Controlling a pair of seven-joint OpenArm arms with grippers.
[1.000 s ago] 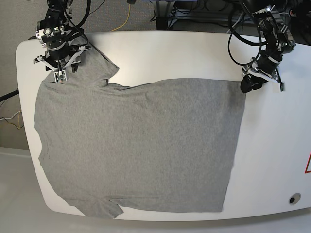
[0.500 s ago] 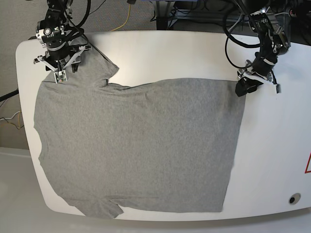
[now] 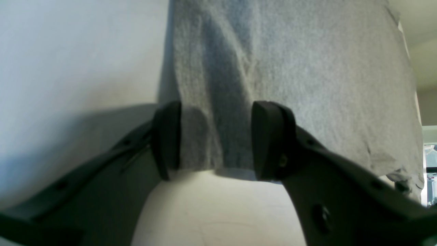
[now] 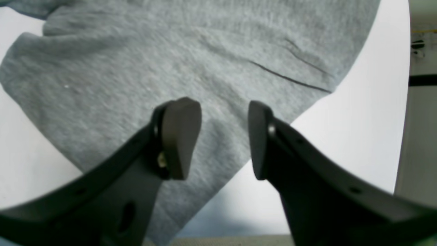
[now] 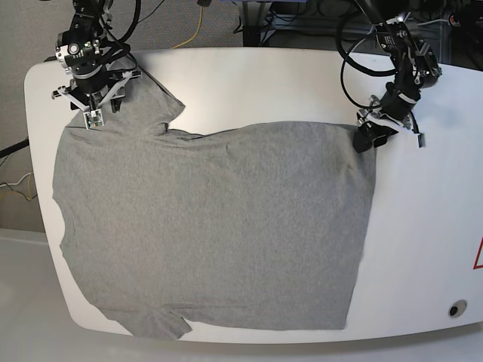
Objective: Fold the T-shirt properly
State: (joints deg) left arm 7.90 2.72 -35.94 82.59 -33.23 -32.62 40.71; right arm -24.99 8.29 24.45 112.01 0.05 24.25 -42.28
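Note:
The heather-grey T-shirt (image 5: 211, 226) lies spread flat on the white table (image 5: 423, 226), its hem at the right and a sleeve at the far left. My left gripper (image 5: 367, 138) stands open at the far right hem corner. In the left wrist view the left gripper (image 3: 216, 136) straddles the T-shirt (image 3: 290, 68) edge, with cloth lying between the parted fingers. My right gripper (image 5: 94, 113) hovers open over the far left sleeve. In the right wrist view the right gripper (image 4: 222, 136) has the T-shirt (image 4: 136, 68) sleeve below its gap.
Bare table (image 3: 68, 51) lies right of the hem and along the far side. A small black hole (image 5: 454, 309) sits near the front right corner, and a red marking (image 5: 478, 256) is at the right edge. Cables (image 5: 355, 68) hang behind the left arm.
My left gripper has moved left along the table, from just off the hem onto the shirt's far right corner. The right gripper and the shirt have stayed put, but for that corner, which has shifted slightly left.

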